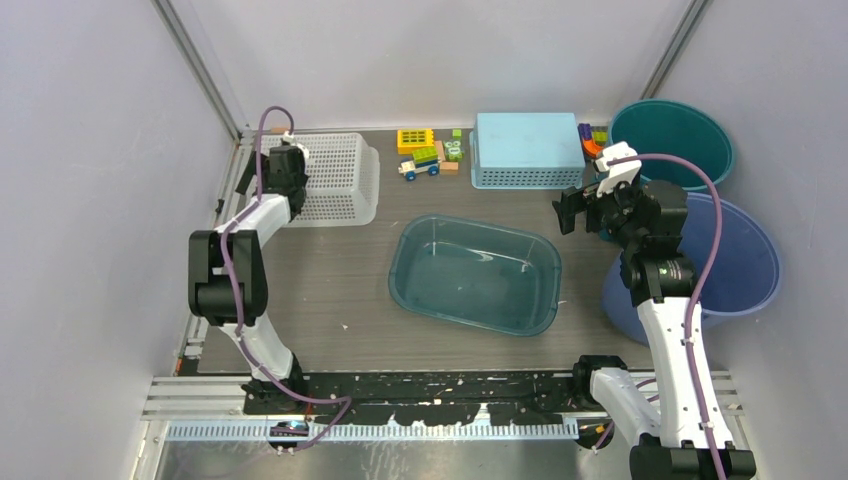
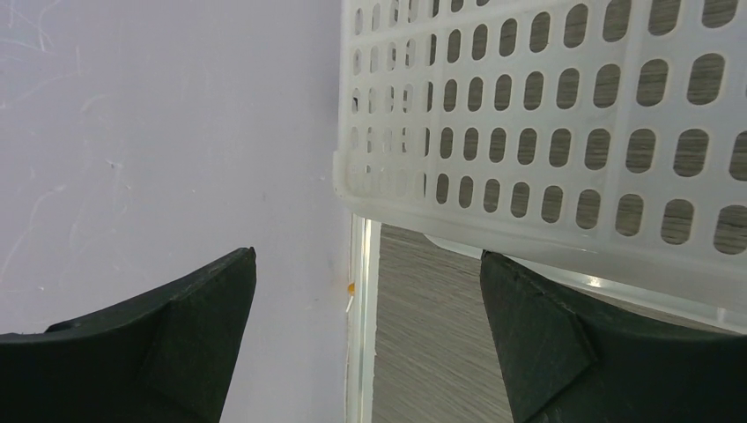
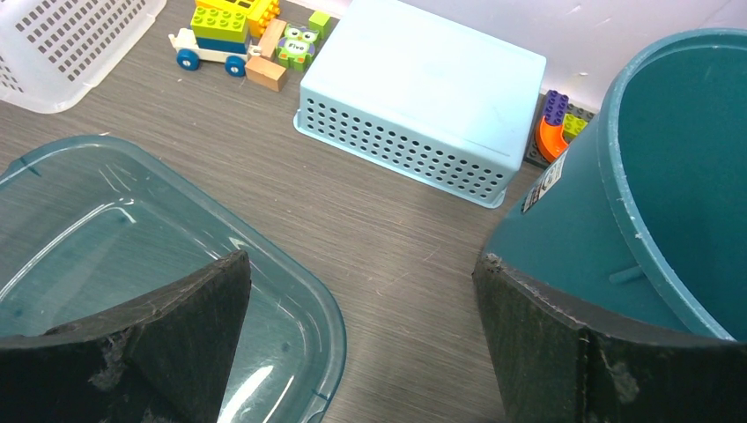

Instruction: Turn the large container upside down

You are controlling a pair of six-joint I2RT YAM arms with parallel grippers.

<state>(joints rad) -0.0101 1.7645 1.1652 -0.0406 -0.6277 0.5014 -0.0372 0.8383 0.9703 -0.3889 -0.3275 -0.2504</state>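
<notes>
Centred on the table (image 1: 330, 290), the tub (image 1: 475, 275) sits upright; the right tool (image 1: 567, 212) gapes empty near its far right corner, the left tool (image 2: 367, 254) gapes beside the basket (image 2: 546, 115).

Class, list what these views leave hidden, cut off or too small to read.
- Top view: the blue bucket is partly hidden behind the right arm.
- Left wrist view: the white basket runs past the top and right edges.
- Right wrist view: the teal bucket is cut by the right edge; its label too small to read.
</notes>
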